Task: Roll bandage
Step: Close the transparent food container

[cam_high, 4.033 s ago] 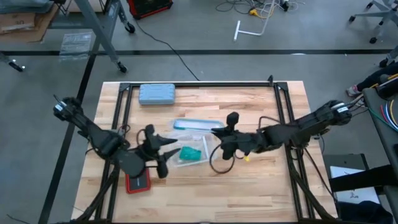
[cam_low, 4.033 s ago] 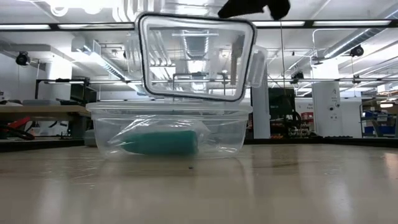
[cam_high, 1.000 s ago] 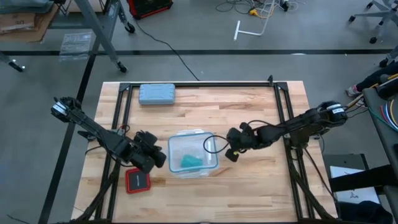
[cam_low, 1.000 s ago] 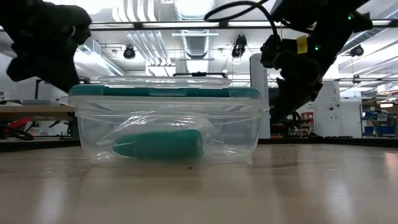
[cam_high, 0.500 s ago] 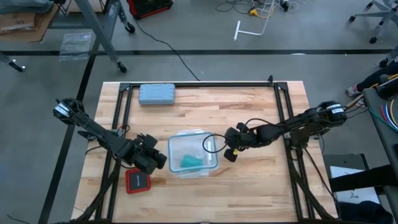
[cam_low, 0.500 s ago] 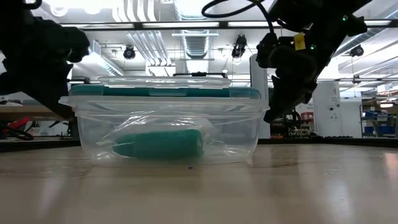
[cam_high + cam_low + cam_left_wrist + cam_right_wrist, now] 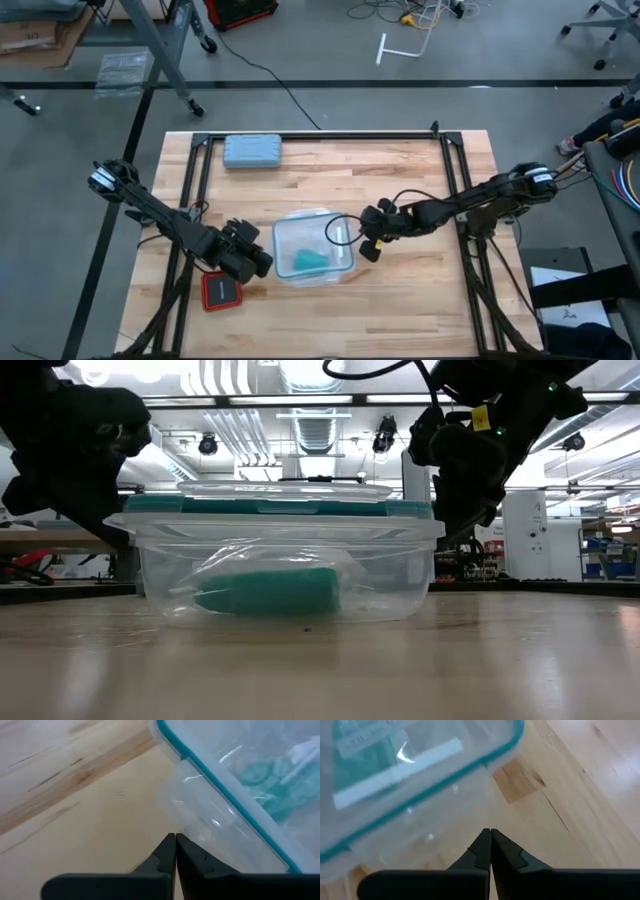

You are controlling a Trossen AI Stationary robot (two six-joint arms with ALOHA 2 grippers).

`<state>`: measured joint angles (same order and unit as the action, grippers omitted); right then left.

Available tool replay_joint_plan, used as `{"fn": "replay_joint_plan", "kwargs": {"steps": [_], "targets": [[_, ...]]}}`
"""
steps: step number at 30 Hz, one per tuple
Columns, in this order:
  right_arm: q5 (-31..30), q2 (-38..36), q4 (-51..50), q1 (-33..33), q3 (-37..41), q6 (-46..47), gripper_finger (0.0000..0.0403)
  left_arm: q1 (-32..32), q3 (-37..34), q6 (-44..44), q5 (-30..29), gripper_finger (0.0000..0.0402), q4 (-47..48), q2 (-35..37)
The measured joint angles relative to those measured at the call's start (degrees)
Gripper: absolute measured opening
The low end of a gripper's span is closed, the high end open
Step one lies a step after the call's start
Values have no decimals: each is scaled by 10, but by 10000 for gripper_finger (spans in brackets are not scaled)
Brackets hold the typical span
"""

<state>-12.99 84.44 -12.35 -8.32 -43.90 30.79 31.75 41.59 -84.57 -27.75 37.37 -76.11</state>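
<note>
Teal-green cloth bandage roll [image 7: 309, 261] lies in clear plastic bag inside clear lidded plastic box with teal-rimmed lid [image 7: 340, 263], lid on, mid wooden tabletop [image 7: 400, 170]. Left tool [image 7: 262, 263] at box's left edge, fingers pressed together, gripping nothing. Right tool [image 7: 367, 247] at box's right edge, fingers closed, holding nothing. Grey-blue hard rectangular case [image 7: 252, 151] far back on tabletop. Small red-framed dark square device [image 7: 221, 290] beside left arm.

The bandage [image 7: 311, 261] lies in the box [image 7: 340, 222] between both end effectors.
</note>
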Motion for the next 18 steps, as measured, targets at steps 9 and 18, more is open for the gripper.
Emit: {"fn": "replay_joint_plan", "kwargs": {"steps": [9, 18], "targets": [[11, 0, 15, 0, 0, -8, 0, 0, 9, 19, 29, 1, -12, 3], [16, 0, 25, 0, 0, -10, 0, 0, 16, 36, 30, 1, -29, 3]]}}
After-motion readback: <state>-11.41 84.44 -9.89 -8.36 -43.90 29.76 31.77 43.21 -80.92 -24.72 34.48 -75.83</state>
